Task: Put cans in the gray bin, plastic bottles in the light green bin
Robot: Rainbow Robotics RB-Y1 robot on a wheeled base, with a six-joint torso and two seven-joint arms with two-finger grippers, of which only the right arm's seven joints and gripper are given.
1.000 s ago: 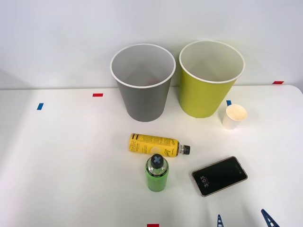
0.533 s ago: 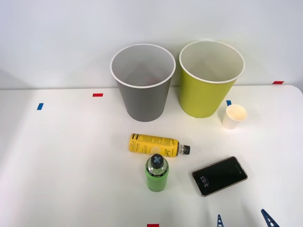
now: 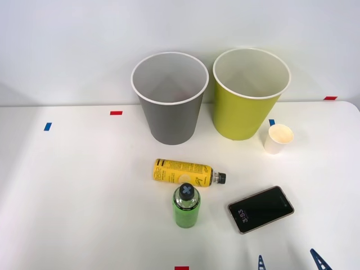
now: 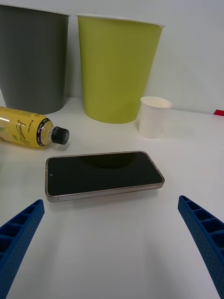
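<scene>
The gray bin (image 3: 170,98) and the light green bin (image 3: 248,93) stand side by side at the back of the table, both upright. A reddish patch shows faintly inside the gray bin; I cannot tell what it is. The yellow-label plastic bottle (image 3: 183,172) lies on its side in the middle, black cap toward the right. Just in front of it the green bottle (image 3: 186,206) stands upright. My right gripper (image 3: 289,262) is open at the table's front right edge, its blue fingertips (image 4: 18,233) apart and empty, short of a phone. The wrist view shows the gray bin (image 4: 32,60), green bin (image 4: 116,65) and yellow bottle (image 4: 28,127).
A black phone (image 3: 261,209) lies flat between my gripper and the bottles, also in the wrist view (image 4: 103,174). A small white paper cup (image 3: 278,139) stands right of the green bin. Red and blue tape marks dot the white table (image 3: 73,185).
</scene>
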